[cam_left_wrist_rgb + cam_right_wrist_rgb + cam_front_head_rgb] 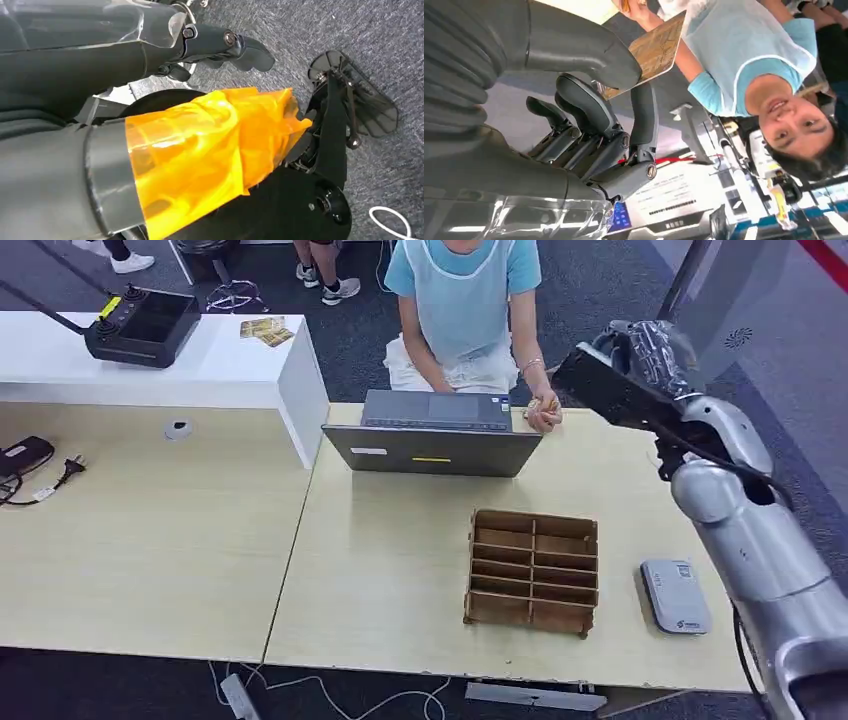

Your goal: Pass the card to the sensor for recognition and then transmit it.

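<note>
the pale wood-grain tabletop (400, 570) carries a grey laptop (432, 435), at which a person in a light blue top (462, 290) sits. nearer stands a brown slatted cardboard organizer (533, 570) with narrow compartments, all seemingly empty. beside it lies a flat grey rounded sensor (675, 595). the right robot hand (614, 100) is raised toward the person, pinching a tan patterned card (656, 50) between thumb and finger. the left robot hand (220, 47) hangs over grey carpet, dark fingers spread open, holding nothing.
</note>
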Action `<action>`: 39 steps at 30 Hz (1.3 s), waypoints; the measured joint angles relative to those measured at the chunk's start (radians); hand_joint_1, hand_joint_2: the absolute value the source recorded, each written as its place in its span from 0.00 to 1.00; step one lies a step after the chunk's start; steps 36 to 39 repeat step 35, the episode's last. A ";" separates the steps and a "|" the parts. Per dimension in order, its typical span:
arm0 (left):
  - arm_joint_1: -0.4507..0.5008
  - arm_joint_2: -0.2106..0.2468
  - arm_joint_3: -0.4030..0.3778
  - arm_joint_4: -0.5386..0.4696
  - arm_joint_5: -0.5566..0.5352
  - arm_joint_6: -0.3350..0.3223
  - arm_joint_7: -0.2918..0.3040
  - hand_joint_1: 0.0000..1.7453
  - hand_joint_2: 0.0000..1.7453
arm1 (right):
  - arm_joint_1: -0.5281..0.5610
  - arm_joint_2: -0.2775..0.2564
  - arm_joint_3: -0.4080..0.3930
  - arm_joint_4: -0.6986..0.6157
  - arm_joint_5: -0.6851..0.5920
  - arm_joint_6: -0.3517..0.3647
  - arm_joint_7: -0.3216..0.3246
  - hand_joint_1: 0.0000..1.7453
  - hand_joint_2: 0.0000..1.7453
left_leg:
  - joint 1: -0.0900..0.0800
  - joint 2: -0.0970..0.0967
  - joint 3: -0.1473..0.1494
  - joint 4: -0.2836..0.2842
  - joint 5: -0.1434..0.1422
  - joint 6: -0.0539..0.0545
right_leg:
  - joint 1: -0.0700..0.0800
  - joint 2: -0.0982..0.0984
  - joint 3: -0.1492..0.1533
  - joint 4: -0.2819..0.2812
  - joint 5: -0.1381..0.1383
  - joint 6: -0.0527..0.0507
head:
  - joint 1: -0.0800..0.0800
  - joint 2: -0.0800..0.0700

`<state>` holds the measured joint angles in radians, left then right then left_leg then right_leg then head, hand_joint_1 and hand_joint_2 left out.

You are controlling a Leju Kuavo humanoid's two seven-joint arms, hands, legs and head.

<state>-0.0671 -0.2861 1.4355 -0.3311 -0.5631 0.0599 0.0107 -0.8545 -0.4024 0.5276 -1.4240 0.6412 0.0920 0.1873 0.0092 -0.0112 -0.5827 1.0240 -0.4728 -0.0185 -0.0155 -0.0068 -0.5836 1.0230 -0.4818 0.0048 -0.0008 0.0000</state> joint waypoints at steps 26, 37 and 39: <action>0.001 0.005 0.000 0.000 -0.018 -0.012 -0.008 0.00 0.00 | -0.227 0.107 0.113 0.422 -0.106 0.062 -0.011 1.00 1.00 | 0.000 0.000 0.000 0.000 0.000 0.000 | 0.000 0.000 0.000 0.000 0.000 0.000 | 0.000 0.000; 0.001 0.005 0.000 0.000 -0.021 -0.012 -0.010 0.00 0.00 | -0.251 0.138 0.137 0.496 -0.090 0.042 -0.012 1.00 1.00 | 0.000 0.000 0.000 0.000 0.000 0.000 | 0.000 0.000 0.000 0.000 0.000 0.000 | 0.000 0.000; 0.001 0.005 0.000 0.000 -0.021 -0.012 -0.010 0.00 0.00 | -0.251 0.138 0.137 0.496 -0.090 0.042 -0.012 1.00 1.00 | 0.000 0.000 0.000 0.000 0.000 0.000 | 0.000 0.000 0.000 0.000 0.000 0.000 | 0.000 0.000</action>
